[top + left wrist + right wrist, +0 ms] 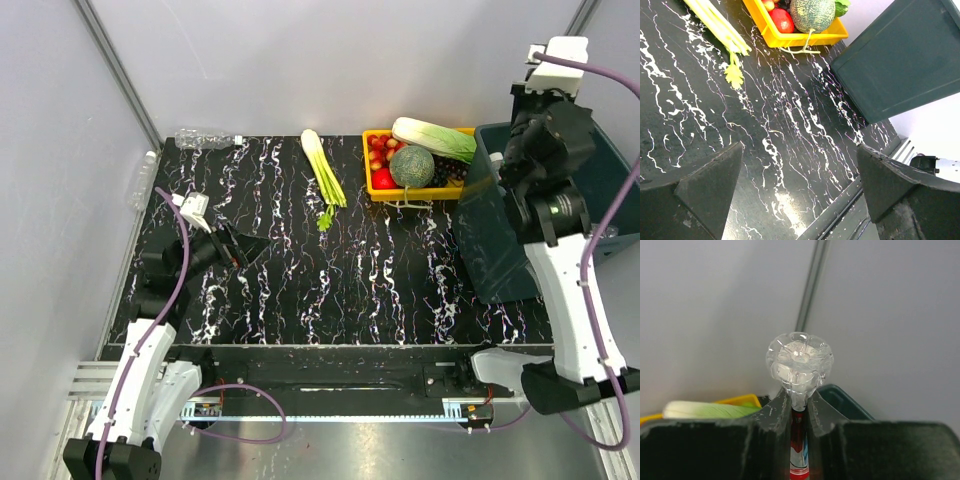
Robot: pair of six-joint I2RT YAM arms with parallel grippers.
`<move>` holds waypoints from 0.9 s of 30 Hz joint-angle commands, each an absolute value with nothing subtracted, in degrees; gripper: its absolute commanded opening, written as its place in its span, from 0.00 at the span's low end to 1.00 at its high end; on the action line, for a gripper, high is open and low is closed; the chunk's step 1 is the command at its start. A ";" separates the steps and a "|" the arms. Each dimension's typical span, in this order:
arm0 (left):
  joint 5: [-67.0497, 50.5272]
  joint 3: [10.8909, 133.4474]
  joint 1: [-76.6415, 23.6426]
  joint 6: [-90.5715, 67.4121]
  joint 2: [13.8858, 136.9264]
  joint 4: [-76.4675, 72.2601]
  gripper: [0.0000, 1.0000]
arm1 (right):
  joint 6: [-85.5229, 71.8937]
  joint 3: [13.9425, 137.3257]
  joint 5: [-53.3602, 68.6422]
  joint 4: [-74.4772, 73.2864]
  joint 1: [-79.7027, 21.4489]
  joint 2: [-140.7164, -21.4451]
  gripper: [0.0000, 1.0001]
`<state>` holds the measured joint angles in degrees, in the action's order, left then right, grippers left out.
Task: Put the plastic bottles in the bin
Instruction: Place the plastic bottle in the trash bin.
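Right gripper (800,407): fingers were clamped tight on a clear bottle (800,362), nipping it on the body, with the lobed base pointing away from the wrist camera. Beyond the fingers that camera showed the bin (840,394) rim, with a corner of the yellow tray (742,399) and a pale cabbage (700,410) to the left. From the top view the right wrist sat up over the bin's far-left corner, so I'd call this bottle carried but not yet dropped.

Left gripper (800,149): fingers spread wide, nothing between them, only bare marbled table (790,115) below. It hung well above the left part of the table, pointed toward the tray and bin.

Progress, as judged:
- two clear bottles were out of the bin: one lying at the table's far-left edge (205,138), one on its side by the left wall (143,180)
- the rest of the table top held no bottles, just celery (322,170) and the tray with the melon (411,166)
- bin contents couldn't be checked; the right arm covered most of the opening
- so late stage, I'd guess: one in hand and two to fetch, both nearer the left arm

Labels: the held bottle had a red label with a bit of blue and white low down, no text readable. No writing could be read on the two loose bottles.
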<state>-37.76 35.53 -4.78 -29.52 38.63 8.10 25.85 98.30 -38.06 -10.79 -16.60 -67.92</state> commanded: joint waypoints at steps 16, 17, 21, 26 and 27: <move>-36.21 37.88 -4.66 -28.56 38.49 8.17 0.99 | 42.01 86.06 -49.66 -7.74 2.90 -69.53 0.05; -36.12 37.88 -4.75 -28.30 38.58 8.61 0.99 | 42.19 83.09 -49.92 -7.73 3.25 -68.83 0.13; -34.28 38.49 -4.83 -27.60 38.85 10.10 0.99 | 40.00 77.35 -49.31 -8.34 4.48 -66.54 0.55; -32.87 38.85 -4.75 -26.81 39.55 11.60 0.99 | 34.47 80.67 -47.81 -15.36 4.48 -65.13 0.71; -32.52 38.85 -4.75 -26.72 39.64 11.78 0.99 | 32.71 82.16 -47.29 -18.60 4.48 -65.21 0.74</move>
<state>-34.76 36.10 -4.78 -28.16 39.33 11.57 38.28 77.41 -48.36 -13.08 4.36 -67.59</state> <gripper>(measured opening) 0.988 0.682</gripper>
